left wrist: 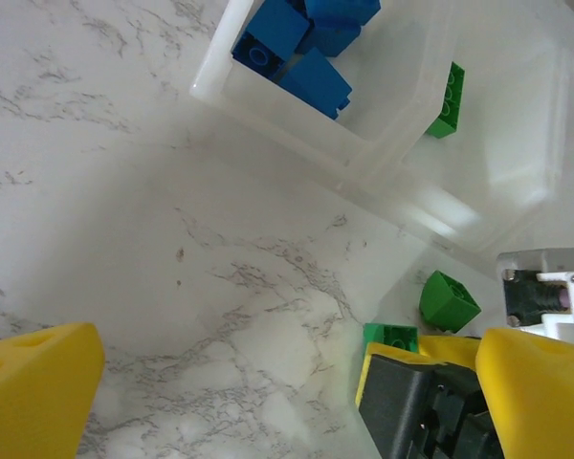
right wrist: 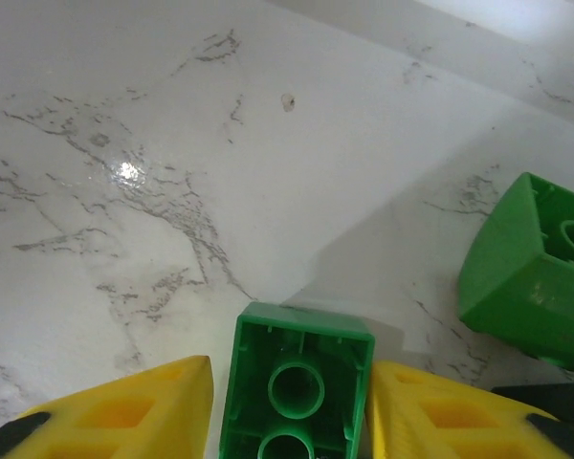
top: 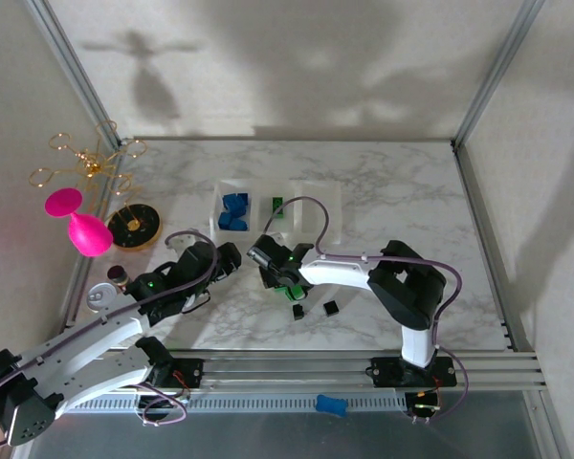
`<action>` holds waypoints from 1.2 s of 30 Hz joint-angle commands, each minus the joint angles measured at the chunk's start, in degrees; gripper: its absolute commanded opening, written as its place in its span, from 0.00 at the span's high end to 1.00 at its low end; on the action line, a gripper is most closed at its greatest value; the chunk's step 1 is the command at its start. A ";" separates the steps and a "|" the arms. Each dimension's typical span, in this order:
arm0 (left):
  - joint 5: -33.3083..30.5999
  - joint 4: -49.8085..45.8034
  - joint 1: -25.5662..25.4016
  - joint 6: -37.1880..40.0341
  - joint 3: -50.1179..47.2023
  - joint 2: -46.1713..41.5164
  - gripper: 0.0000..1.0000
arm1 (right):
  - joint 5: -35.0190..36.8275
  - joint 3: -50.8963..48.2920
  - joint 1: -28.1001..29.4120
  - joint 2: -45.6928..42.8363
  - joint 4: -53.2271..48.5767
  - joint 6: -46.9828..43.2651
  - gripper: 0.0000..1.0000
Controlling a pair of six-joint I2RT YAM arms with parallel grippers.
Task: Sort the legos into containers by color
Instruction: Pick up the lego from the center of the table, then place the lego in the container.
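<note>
Nearest the arm bases, two small black legos (top: 298, 312) lie loose on the worktop (top: 383, 191), just on the near side of the right arm's wrist. A little further out, the right gripper (right wrist: 289, 368) has a green lego (right wrist: 297, 406) between its yellow fingers (right wrist: 124, 411). The hollow underside faces the wrist and the long axis runs straight out along the fingers. The right finger sits against the brick. A thin gap seems to show on the other side, so I cannot tell whether the pinch has taken hold. A second green lego (right wrist: 531, 273) lies tipped just beside it, to the right and slightly ahead. The left gripper (left wrist: 287, 359) hangs close by with its fingers spread wide and nothing between them. Further back stand the containers (top: 318, 186), with blue legos (top: 234, 210) in the left compartment and one green brick (top: 277, 204) in the middle one. That middle compartment lies almost straight ahead of the right fingers, so by my reckoning it is the right arm's carry.
</note>
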 commanded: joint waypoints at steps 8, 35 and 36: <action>-2.11 -2.62 -0.21 -0.96 -0.67 -1.42 0.00 | 1.94 1.35 1.15 1.31 0.50 -0.63 0.67; -4.81 4.03 1.19 5.35 9.21 7.65 0.00 | 5.48 17.06 -10.69 0.61 3.43 0.89 0.72; -4.53 4.46 1.40 5.61 9.52 8.17 0.00 | 5.58 18.43 -11.38 1.87 3.17 1.12 0.72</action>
